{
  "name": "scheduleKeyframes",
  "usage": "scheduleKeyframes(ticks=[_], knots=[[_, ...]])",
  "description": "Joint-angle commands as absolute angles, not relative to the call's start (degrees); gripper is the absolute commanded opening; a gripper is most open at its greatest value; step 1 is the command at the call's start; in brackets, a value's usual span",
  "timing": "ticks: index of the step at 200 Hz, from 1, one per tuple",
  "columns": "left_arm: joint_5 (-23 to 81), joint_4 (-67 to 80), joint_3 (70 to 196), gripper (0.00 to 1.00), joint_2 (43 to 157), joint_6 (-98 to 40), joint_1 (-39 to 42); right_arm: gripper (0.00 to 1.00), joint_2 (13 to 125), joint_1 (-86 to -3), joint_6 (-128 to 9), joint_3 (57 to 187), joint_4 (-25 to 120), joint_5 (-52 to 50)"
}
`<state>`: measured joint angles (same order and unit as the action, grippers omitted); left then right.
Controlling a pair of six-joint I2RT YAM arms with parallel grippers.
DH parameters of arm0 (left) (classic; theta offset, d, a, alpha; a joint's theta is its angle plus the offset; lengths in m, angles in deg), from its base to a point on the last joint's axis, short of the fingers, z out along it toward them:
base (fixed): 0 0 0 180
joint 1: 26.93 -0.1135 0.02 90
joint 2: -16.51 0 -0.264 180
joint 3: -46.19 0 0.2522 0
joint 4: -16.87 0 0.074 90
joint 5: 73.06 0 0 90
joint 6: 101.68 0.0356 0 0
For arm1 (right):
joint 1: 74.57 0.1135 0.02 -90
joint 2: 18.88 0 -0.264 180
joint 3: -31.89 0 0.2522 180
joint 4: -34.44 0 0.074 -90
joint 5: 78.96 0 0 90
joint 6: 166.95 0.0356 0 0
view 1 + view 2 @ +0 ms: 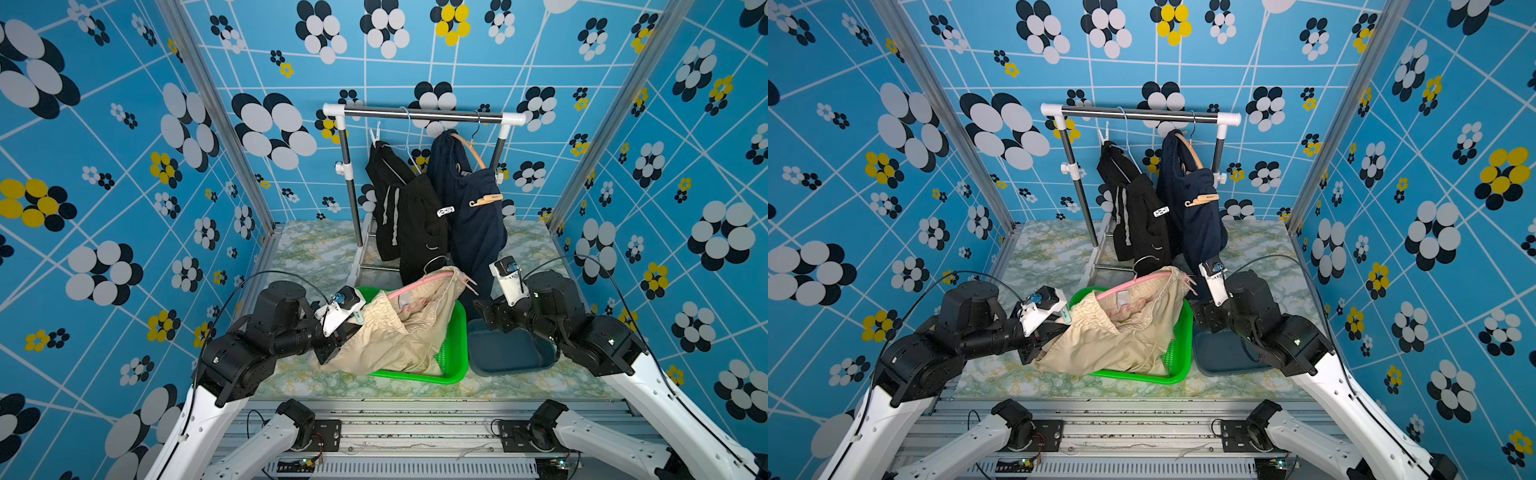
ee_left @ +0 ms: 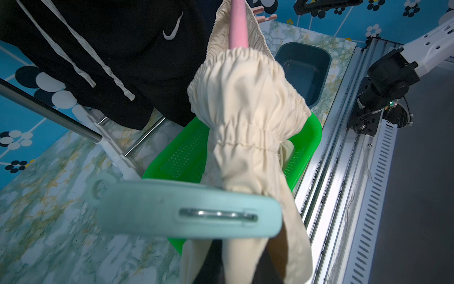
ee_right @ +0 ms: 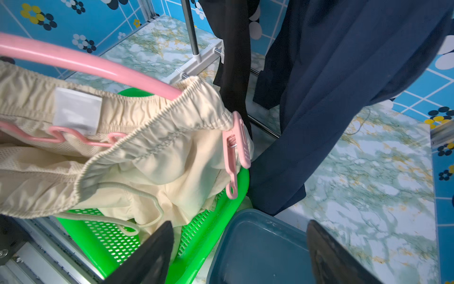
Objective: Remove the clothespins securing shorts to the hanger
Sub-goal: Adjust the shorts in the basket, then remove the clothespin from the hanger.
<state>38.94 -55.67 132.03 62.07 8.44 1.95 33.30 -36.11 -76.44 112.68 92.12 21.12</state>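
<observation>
Our left tool (image 1: 349, 326) is closed on the beige shorts, beside the mint clothespin (image 2: 186, 209). Our right tool (image 3: 239, 222) stands wide open and empty above the blue tub (image 3: 258, 246). The shorts lie on the pink hanger (image 3: 86, 64) over the green basket (image 3: 98, 236), near the front edge of the surface. We judge the mint pin is still clipped on the shorts. Next, the right tool must squeeze the tails of the pink clothespin (image 3: 235, 150).
</observation>
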Motion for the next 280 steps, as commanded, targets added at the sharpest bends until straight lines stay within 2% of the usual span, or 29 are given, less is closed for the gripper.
scheduleKeyframes(ticks=[1, 48, 90, 141, 174, 208, 280], knots=[[41.8, -54.3, 134.5, 0.0, 61.2, 7.1, 1.7, 0.85, 35.4, -36.6, -80.2, 115.5, 91.4, 18.8], [42.1, -55.8, 136.1, 0.0, 61.5, 6.8, 1.7, 0.8, 41.7, -36.9, -84.5, 118.2, 93.0, 20.7], [42.1, -56.0, 136.9, 0.0, 61.7, 6.7, 1.7, 0.76, 45.0, -37.2, -87.4, 119.1, 93.2, 18.5], [43.0, -56.7, 137.9, 0.0, 62.9, 6.7, 1.6, 0.62, 47.5, -37.3, -90.6, 119.7, 92.8, 19.6], [43.4, -57.1, 138.2, 0.0, 63.6, 6.5, 1.7, 0.6, 48.5, -37.3, -91.8, 119.4, 92.2, 19.0], [43.3, -57.0, 138.0, 0.0, 63.5, 6.6, 1.6, 0.53, 48.6, -37.7, -92.0, 119.2, 91.7, 18.3], [43.8, -57.1, 137.7, 0.0, 63.4, 7.0, 1.7, 0.51, 49.0, -39.0, -91.6, 117.1, 90.5, 16.6]])
